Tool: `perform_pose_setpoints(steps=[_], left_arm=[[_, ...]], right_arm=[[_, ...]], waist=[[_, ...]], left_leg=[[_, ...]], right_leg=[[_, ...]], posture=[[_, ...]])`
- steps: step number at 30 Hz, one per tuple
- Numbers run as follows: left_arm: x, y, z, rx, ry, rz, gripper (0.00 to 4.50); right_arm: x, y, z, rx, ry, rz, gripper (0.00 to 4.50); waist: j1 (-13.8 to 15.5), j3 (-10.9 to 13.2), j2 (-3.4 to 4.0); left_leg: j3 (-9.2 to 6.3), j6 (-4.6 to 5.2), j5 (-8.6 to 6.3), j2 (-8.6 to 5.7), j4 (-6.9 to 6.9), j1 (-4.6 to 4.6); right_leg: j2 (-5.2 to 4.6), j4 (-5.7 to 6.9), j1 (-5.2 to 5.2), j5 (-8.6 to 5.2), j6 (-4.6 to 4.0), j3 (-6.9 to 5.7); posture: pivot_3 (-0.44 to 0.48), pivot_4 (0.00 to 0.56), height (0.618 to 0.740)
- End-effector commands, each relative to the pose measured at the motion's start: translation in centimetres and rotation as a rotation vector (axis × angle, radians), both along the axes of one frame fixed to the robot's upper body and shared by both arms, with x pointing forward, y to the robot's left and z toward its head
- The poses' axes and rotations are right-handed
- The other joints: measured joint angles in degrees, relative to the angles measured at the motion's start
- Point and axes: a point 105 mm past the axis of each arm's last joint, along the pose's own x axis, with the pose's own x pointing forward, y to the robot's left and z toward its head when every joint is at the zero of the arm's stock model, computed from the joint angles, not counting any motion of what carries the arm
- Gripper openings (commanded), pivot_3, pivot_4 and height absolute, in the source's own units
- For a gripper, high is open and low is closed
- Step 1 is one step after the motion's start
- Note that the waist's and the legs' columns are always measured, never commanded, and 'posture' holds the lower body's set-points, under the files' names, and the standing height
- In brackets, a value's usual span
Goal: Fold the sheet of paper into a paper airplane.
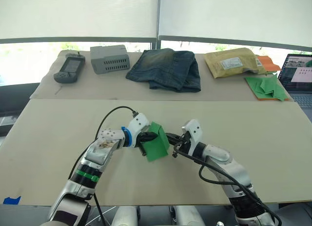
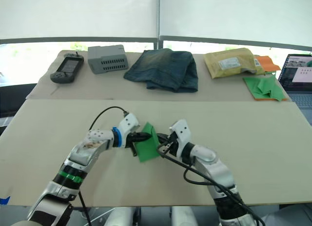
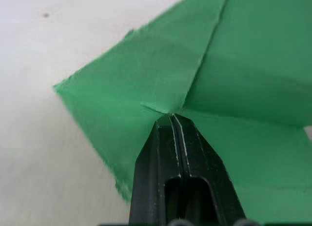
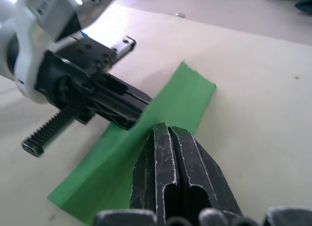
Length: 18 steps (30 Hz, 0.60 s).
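The sheet of paper [image 1: 157,143] is bright green, partly folded with crease lines, and is held tilted just above the middle of the near table. My left gripper [image 1: 149,137] is shut on it from the left; the left wrist view shows the closed fingertips [image 3: 171,117] pinching the paper [image 3: 229,65] where creases meet. My right gripper [image 1: 170,137] comes in from the right. In the right wrist view its gripper [image 4: 165,128] is shut on the near edge of the paper [image 4: 185,96], with the left gripper [image 4: 97,96] just across it.
On the far table lie a handheld device [image 1: 69,68], a grey box [image 1: 109,58], folded jeans [image 1: 165,69], a yellow padded envelope [image 1: 234,62] and a pile of green paper shapes with an orange sheet [image 1: 266,87]. A laptop [image 1: 300,77] sits at the far right.
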Motion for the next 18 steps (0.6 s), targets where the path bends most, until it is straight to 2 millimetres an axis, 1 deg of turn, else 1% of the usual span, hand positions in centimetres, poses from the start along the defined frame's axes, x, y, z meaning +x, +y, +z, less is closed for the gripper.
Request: perform_pose_setpoints(steps=[1,5,7,10,13,18], left_arm=[[-0.1,1.5,-1.3,0.029,0.064,0.078,0.02],[0.0,1.9,-0.9,0.018,0.058,0.111,0.02],[-0.1,2.2,-1.0,0.018,0.061,0.125,0.02],[-0.4,2.0,-1.2,0.017,0.064,0.127,0.02],[-0.5,1.9,-1.0,0.004,0.062,0.137,0.02],[-0.6,4.2,-0.8,0.024,0.056,0.203,0.02]], right_arm=[[-0.1,1.2,0.6,0.002,-0.044,0.066,0.00],[0.0,1.7,0.1,-0.015,-0.043,0.094,0.00],[0.2,2.0,0.1,-0.015,-0.044,0.108,0.00],[0.5,2.2,0.1,-0.017,-0.046,0.118,0.00],[0.7,2.3,-0.1,-0.025,-0.045,0.124,0.00],[1.0,2.9,-0.3,-0.029,-0.051,0.147,0.00]], waist=[[-0.19,0.00,0.00],[-0.56,0.00,0.00],[-0.69,0.00,0.00],[-0.83,0.00,0.00],[-0.82,0.00,0.00],[-1.03,0.00,0.00]], left_leg=[[0.00,0.00,0.00,0.00,0.00,0.03],[-0.01,0.00,0.00,-0.01,0.00,0.04],[-0.01,0.00,0.00,-0.01,0.00,0.03],[-0.01,0.00,0.00,0.00,-0.01,0.06],[-0.02,0.00,0.00,0.00,-0.02,0.05],[-0.03,0.00,0.00,0.02,-0.05,0.06]], right_leg=[[0.01,0.02,0.01,0.00,0.00,0.00],[0.01,0.03,0.02,-0.01,-0.01,-0.01],[0.00,0.03,0.01,-0.01,0.00,-0.01],[0.01,0.05,0.00,-0.01,-0.01,0.00],[0.00,0.05,0.00,-0.01,-0.02,0.00],[-0.01,0.05,-0.02,0.00,-0.02,0.01]], posture=[[0.000,0.150,0.728],[0.000,0.150,0.728],[0.000,0.150,0.728],[0.000,0.150,0.728],[0.000,0.150,0.728],[0.000,0.150,0.728]])
